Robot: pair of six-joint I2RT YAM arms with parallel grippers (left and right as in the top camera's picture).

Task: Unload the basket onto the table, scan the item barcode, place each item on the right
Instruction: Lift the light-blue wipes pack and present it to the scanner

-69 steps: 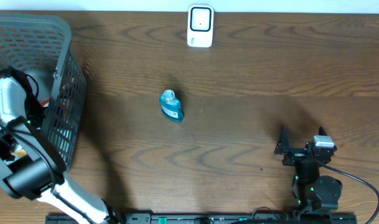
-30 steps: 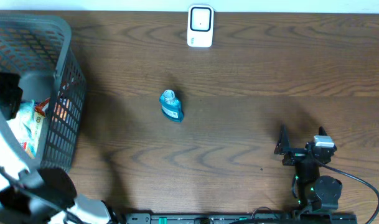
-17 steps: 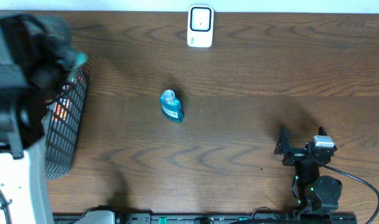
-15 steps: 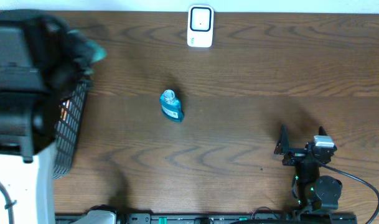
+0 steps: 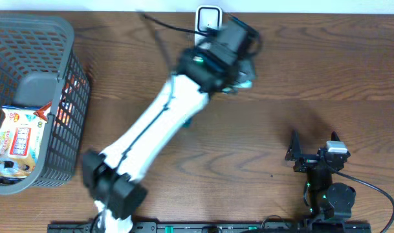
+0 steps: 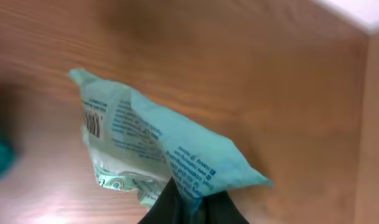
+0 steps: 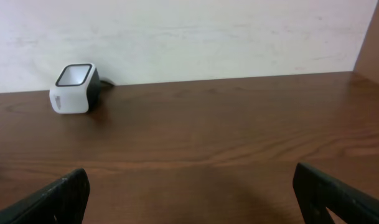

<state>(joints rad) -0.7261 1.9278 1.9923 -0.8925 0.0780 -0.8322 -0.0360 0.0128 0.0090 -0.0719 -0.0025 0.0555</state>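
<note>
Left fingers [image 6: 166, 208] pinch packet [image 6: 170, 149] (near scanner [image 5: 205, 16])

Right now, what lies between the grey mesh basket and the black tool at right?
The overhead view shows the white left arm crossing the brown wooden table, a teal thing's edge peeking from beneath.
</note>
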